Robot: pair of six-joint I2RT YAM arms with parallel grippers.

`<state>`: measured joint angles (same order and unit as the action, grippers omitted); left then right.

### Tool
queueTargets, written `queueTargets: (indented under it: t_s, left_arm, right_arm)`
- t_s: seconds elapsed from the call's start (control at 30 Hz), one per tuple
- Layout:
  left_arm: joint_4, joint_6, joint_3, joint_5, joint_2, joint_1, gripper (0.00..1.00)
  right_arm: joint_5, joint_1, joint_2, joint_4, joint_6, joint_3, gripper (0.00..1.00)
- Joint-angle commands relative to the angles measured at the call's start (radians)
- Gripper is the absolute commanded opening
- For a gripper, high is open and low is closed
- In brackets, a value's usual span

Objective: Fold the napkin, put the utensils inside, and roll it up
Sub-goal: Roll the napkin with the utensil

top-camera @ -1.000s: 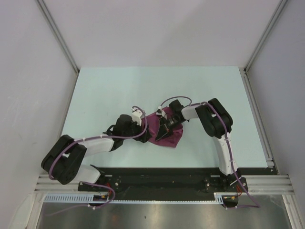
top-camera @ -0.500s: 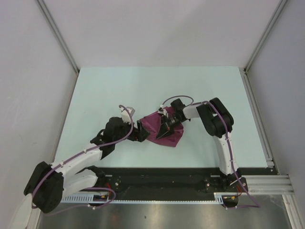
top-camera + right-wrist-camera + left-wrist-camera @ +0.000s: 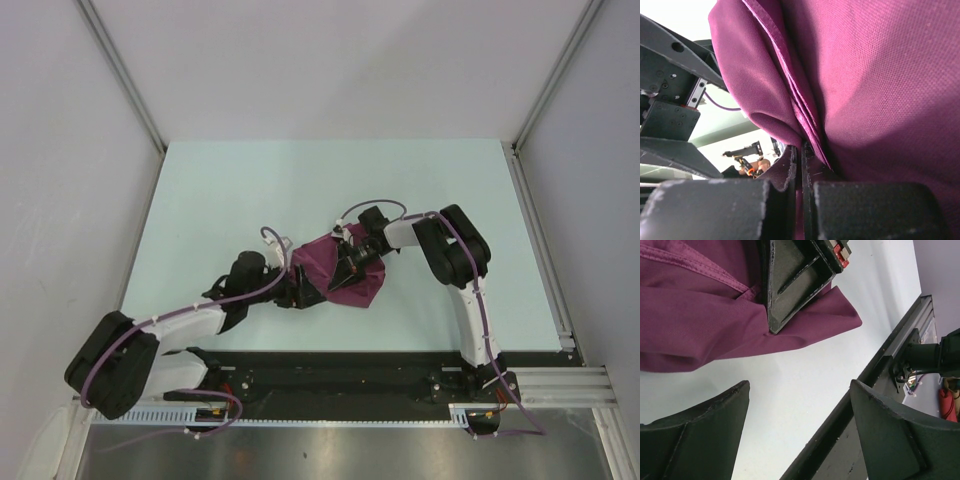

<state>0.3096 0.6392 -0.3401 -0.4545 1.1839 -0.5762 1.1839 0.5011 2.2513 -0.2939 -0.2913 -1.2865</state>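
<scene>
On pale table [image 3: 220, 190], napkin [image 3: 322, 258] ahead of spread left gripper [image 3: 799, 387]; clamped inside closed right gripper [image 3: 801, 150]; regrasp probably next.

A robot lab cell: pale table [image 3: 230, 190] walled by blank white panels [image 3: 50, 150] (aluminium framing [image 3: 121, 75] at the corners).

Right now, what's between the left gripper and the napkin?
Only bare table, as the left wrist view shows. The left gripper is open, both fingers stop short of the napkin edge, and nothing else sits in the gap.
</scene>
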Motion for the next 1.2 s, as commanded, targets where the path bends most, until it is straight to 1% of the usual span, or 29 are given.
queueTargets:
  t_s: [0.0,0.17,0.47,0.8,0.93,1.17]
  left_arm:
    - [0.109,0.019,-0.054,-0.023,0.028,-0.004,0.86]
    - [0.137,0.025,-0.054,-0.015,0.049,-0.004,0.86]
    - [0.148,0.022,-0.024,-0.009,0.054,-0.004,0.86]
    - [0.118,0.039,0.003,-0.039,0.000,-0.005,0.86]
    - [0.111,0.039,0.016,-0.035,0.022,-0.004,0.85]
    - [0.197,0.039,-0.005,-0.016,0.085,-0.005,0.85]
  right_arm:
    - [-0.250,-0.001,0.056,-0.079,0.057,-0.007,0.00]
    - [-0.291,0.034,0.050,-0.143,0.092,-0.030,0.00]
    - [-0.317,0.074,0.030,-0.168,0.096,-0.039,0.00]
    - [-0.306,0.068,0.048,-0.154,0.078,-0.047,0.00]
    - [-0.308,0.067,0.054,-0.152,0.076,-0.051,0.00]
    - [-0.311,0.067,0.054,-0.154,0.080,-0.045,0.00]
